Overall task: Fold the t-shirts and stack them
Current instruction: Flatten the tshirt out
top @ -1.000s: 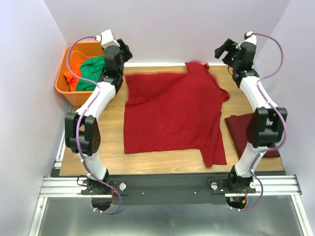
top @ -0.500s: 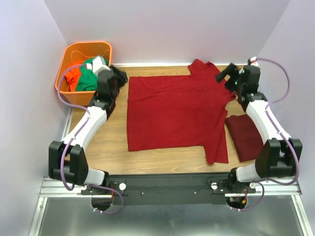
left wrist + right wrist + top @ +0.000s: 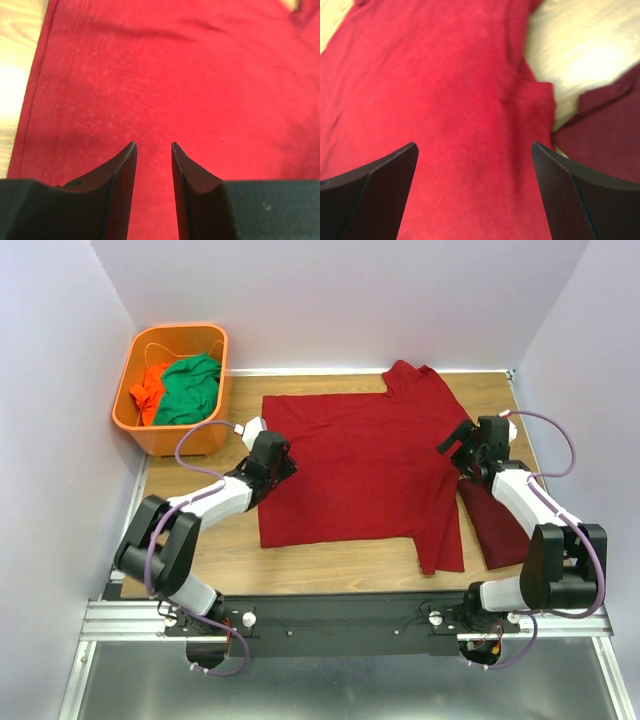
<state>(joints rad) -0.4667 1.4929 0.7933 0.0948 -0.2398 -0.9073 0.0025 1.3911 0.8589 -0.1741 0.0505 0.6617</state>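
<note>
Pale lavender walls (image 3: 350, 300) close in a wooden surface (image 3: 330, 562). At its far left corner stands an orange basket (image 3: 178, 330) holding a green garment (image 3: 190, 390) and a bright orange one (image 3: 148, 392).

One red t-shirt (image 3: 360, 470) lies spread flat across the middle of the surface, with its hem to the left and a sleeve reaching toward the far edge. A second, darker-looking t-shirt (image 3: 490, 525) lies folded at the right side, partly under the right arm. In the right wrist view a strip of bare wood separates it from the spread shirt's sleeve.

The left end effector (image 3: 285, 462) sits low over the left edge of the spread shirt, just inside the stitched hem. Its fingers (image 3: 122, 170) stand apart with only a narrow gap – flat red cloth shows through it and nothing is pinched.

The right end effector (image 3: 452, 440) hangs over the shirt's right side near the sleeve. Its fingers (image 3: 380, 185) are spread wide – nothing is between them and the cloth lies below.
</note>
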